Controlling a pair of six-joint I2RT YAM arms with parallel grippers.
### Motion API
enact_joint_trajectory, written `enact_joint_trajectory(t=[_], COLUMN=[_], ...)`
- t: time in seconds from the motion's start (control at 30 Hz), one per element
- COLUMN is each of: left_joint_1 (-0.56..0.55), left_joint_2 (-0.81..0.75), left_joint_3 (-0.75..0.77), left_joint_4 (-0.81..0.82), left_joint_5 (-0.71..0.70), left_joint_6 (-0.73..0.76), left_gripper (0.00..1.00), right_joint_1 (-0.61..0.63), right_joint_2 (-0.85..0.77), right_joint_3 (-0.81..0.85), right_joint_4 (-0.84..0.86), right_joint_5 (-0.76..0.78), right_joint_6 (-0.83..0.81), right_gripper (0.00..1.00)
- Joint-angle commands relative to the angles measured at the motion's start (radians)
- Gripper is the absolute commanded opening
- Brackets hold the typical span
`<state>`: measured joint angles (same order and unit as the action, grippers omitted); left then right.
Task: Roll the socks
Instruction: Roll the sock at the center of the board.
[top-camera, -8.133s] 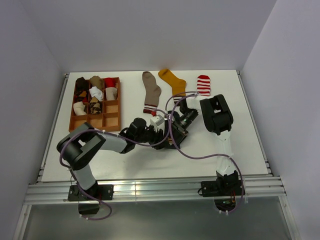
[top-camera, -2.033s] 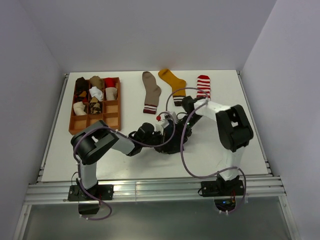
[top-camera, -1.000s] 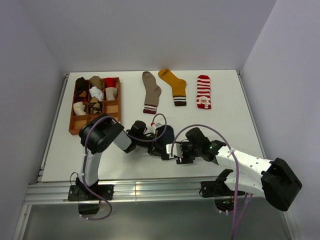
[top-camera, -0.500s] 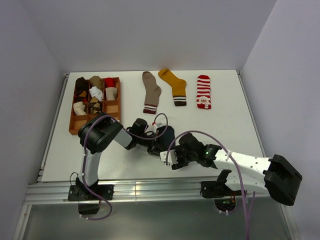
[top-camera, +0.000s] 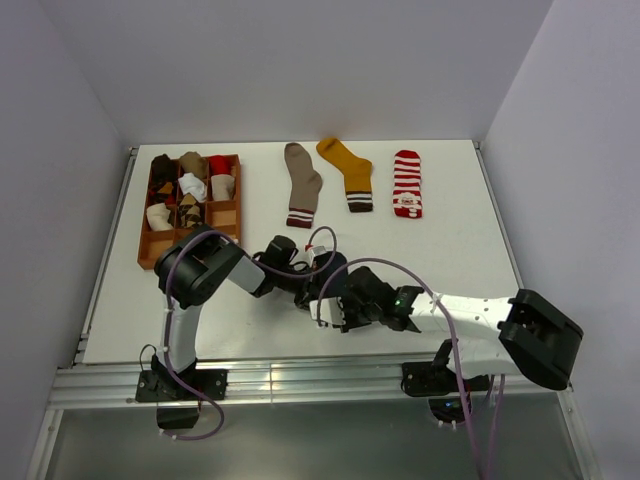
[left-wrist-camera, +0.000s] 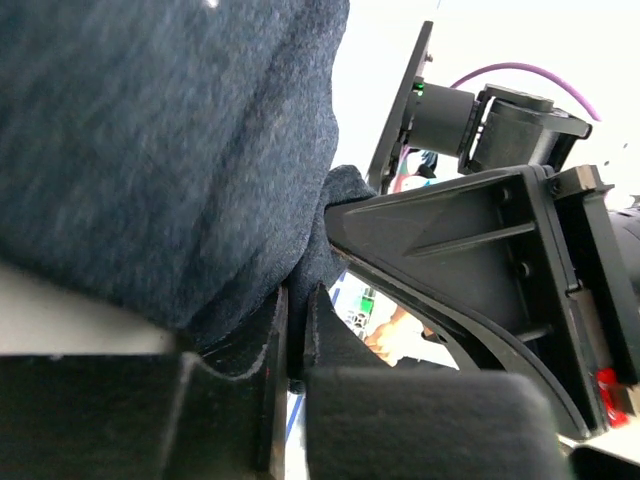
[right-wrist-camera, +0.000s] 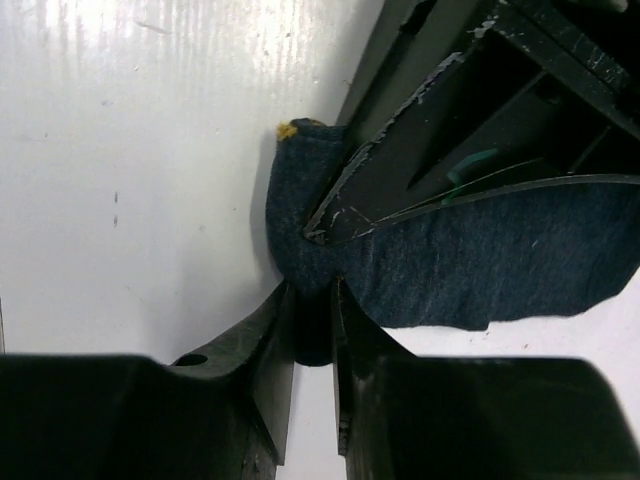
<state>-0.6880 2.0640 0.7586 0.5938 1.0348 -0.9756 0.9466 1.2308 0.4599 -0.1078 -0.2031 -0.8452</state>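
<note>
One navy sock (right-wrist-camera: 470, 250), limp and light, lies bunched at the front middle of the white table (top-camera: 460, 250). Both pincers are clenched on it: the right gripper (right-wrist-camera: 312, 320) nips a folded edge, and the left gripper (left-wrist-camera: 295, 325) nips a fold just beside it. Such thin knit probably sags and slips, so doubled cloth seems the safest hold. Well behind lie the taupe sock (top-camera: 301, 185), mustard sock (top-camera: 347, 172) and striped sock (top-camera: 406, 184).

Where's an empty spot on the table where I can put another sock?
The biggest bare patch of table is on the right, between the striped sock and the table's edge. There's also some room at the near-left corner, in front of the wooden tray. The front middle is crowded: the left hand and right hand both pinch the navy sock there.
</note>
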Motion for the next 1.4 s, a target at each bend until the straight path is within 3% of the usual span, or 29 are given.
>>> enact_joint_trajectory(t=[0.0, 0.1, 0.3, 0.43, 0.63, 0.83, 1.0, 1.13, 1.37], left_joint_1=[-0.002, -0.002, 0.016, 0.036, 0.039, 0.028, -0.053, -0.137, -0.297], left_joint_2=[0.035, -0.033, -0.185, -0.309, -0.459, -0.62, -0.751, -0.756, -0.634], left_joint_3=[-0.01, 0.004, -0.062, -0.16, -0.271, -0.341, -0.373, -0.361, -0.257], left_joint_4=[-0.239, -0.313, -0.286, -0.211, -0.154, -0.097, -0.078, -0.052, -0.031], left_joint_5=[-0.166, -0.243, -0.396, -0.519, -0.688, -0.815, -0.968, -0.975, -1.007], left_joint_6=[0.075, 0.14, 0.15, 0.117, 0.135, 0.241, 0.336, 0.403, 0.517], left_gripper=[0.18, 0.3, 0.43, 0.43, 0.42, 0.41, 0.43, 0.45, 0.46], right_joint_1=[0.001, -0.024, -0.143, -0.247, -0.308, -0.364, -0.434, -0.477, -0.493], right_joint_2=[0.048, 0.096, 0.191, 0.29, 0.461, 0.691, 0.85, 0.92, 0.97], right_joint_3=[0.057, 0.132, 0.256, 0.391, 0.54, 0.683, 0.822, 0.882, 0.902], right_joint_4=[-0.003, -0.117, -0.343, -0.556, -0.786, -0.995, -1.156, -1.208, -1.164], right_joint_5=[0.016, -0.064, -0.272, -0.401, -0.533, -0.622, -0.697, -0.708, -0.677], right_joint_6=[0.057, 0.087, 0.049, -0.011, -0.097, -0.202, -0.244, -0.224, -0.16], right_gripper=[0.21, 0.19, 0.17, 0.17, 0.18, 0.18, 0.19, 0.19, 0.19])
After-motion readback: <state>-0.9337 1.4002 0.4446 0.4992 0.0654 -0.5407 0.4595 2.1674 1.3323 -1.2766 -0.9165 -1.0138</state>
